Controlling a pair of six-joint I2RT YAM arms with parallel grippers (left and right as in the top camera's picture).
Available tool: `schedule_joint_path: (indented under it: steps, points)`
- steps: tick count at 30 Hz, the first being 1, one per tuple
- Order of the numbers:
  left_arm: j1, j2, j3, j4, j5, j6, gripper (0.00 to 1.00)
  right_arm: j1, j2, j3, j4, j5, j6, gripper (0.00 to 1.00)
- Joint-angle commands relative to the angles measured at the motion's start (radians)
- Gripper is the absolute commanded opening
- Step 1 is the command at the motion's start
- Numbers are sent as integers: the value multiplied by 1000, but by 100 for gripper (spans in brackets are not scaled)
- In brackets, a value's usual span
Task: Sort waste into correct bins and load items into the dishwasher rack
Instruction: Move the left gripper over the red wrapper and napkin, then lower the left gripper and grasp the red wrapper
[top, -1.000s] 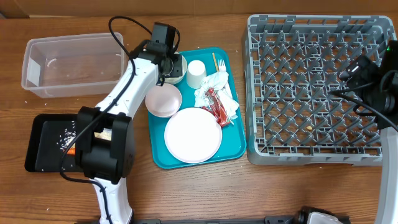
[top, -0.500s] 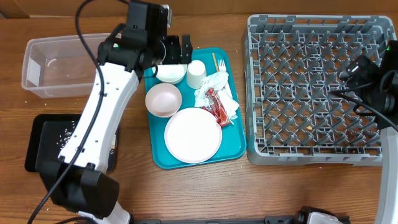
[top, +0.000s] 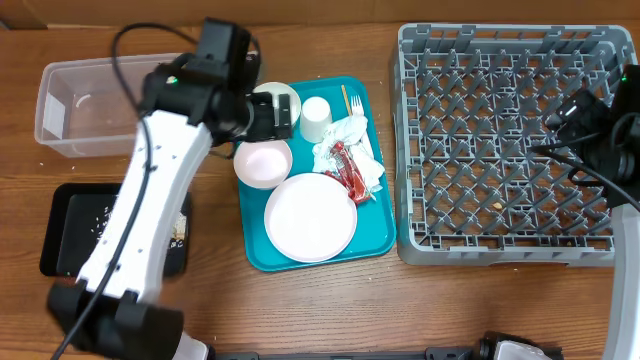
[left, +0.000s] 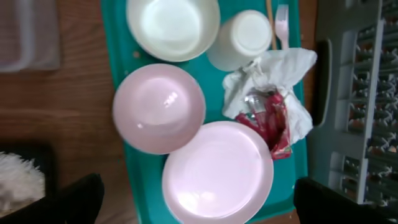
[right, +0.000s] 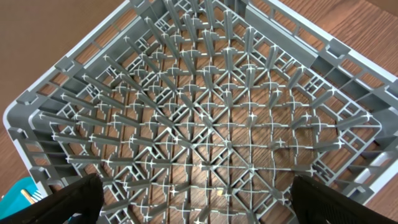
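Note:
On the teal tray (top: 381, 240) lie a round white plate (top: 310, 217), a bowl (top: 263, 162), a second bowl (top: 281, 98) behind it, a cup (top: 316, 118), a fork (top: 356, 101), and crumpled napkins (top: 352, 140) around a red wrapper (top: 350, 173). My left gripper (top: 283, 117) hangs open above the two bowls, holding nothing. In the left wrist view the left gripper (left: 202, 205) looks down on the plate (left: 217, 173) from well above. My right gripper (right: 199, 205) is open and empty over the grey dishwasher rack (right: 205, 106).
A clear tub (top: 90, 105) stands at the back left. The black tray (top: 70, 230) with white crumbs (top: 105, 222) lies in front of it, partly under my left arm. The rack (top: 510, 140) fills the right side, and the right gripper (top: 568, 122) hovers near its far right edge.
My left gripper has opened and let go of the back bowl, which now rests on the tray. The left arm has swung and drawn back a little. The right arm is still.

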Motion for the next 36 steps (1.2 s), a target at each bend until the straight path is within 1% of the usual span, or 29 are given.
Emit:
schedule_joint_path:
  steps: [1,4,8,9,10,13,17,20,24,26,30,36]
  points:
    - [33,-58,-1,-58,-95,-23,100,-2,0,5,6,-2,1,100]
    - [33,-57,-2,-82,-63,-16,100,-2,0,5,6,-2,1,100]
    - [2,-47,-3,-60,101,20,100,-2,0,5,6,-2,1,100]
    - [-11,-43,-5,-50,125,18,100,-2,0,5,6,-2,1,100]
    - [-32,-35,-7,-34,139,-13,100,-2,0,5,6,-2,1,100]
    - [-81,-22,-31,18,130,-97,100,-2,0,5,6,-2,1,100]
    - [-158,19,-79,138,126,-216,100,-2,0,5,6,-2,1,100]
    - [-222,83,-97,236,99,-298,100,-2,0,5,6,-2,1,100]
    - [-299,193,-97,349,57,-361,100,-2,0,5,6,-2,1,100]
    - [-330,249,-97,378,32,-392,99,-2,0,5,6,-2,1,100]
    - [-357,336,-97,384,-46,-517,93,-2,0,5,6,-2,1,100]
    - [-355,406,-97,397,-102,-615,91,-2,0,5,6,-2,1,100]
